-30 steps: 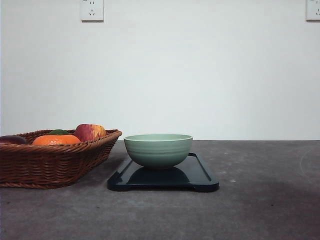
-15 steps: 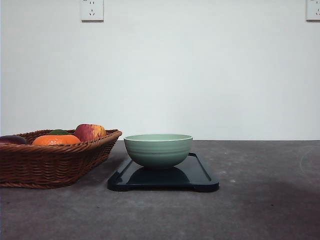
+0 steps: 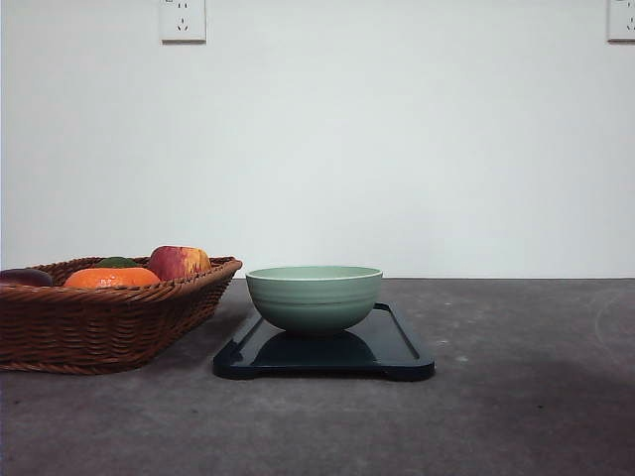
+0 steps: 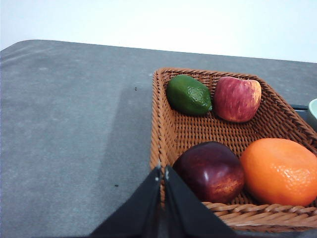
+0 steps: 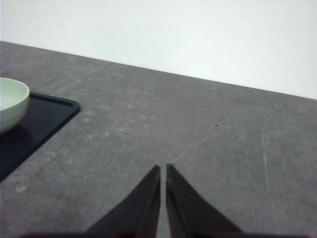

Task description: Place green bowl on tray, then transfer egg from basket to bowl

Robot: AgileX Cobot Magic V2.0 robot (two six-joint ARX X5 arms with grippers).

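Bowl point(image 3: 314, 297) sits on tray point(image 3: 402, 349), squarely on the dark surface and just right of the basket point(image 3: 99, 322), so the first half of the job looks finished. What remains, on this evidence, is the egg transfer, and no egg can be picked out: the left wrist view shows the basket holding a lime point(image 4: 188, 95), a red apple point(image 4: 237, 98), a dark plum-coloured fruit point(image 4: 211, 171) and an orange point(image 4: 280, 171), with nothing egg-shaped among them. Whether an egg lies hidden behind the fruit cannot be told.

Left gripper point(image 4: 162, 171) hangs near the basket's near rim, its fingers pressed together with nothing between them. Right gripper point(image 5: 163, 171) is likewise closed and empty, over bare table point(image 5: 208, 134) well apart from the tray's corner, where the bowl's edge shows at the margin of its view.

No brand, label or readable writing appears on the bowl, tray or basket. Two wall sockets point(image 3: 183, 20) on the white wall behind carry no legible marking.
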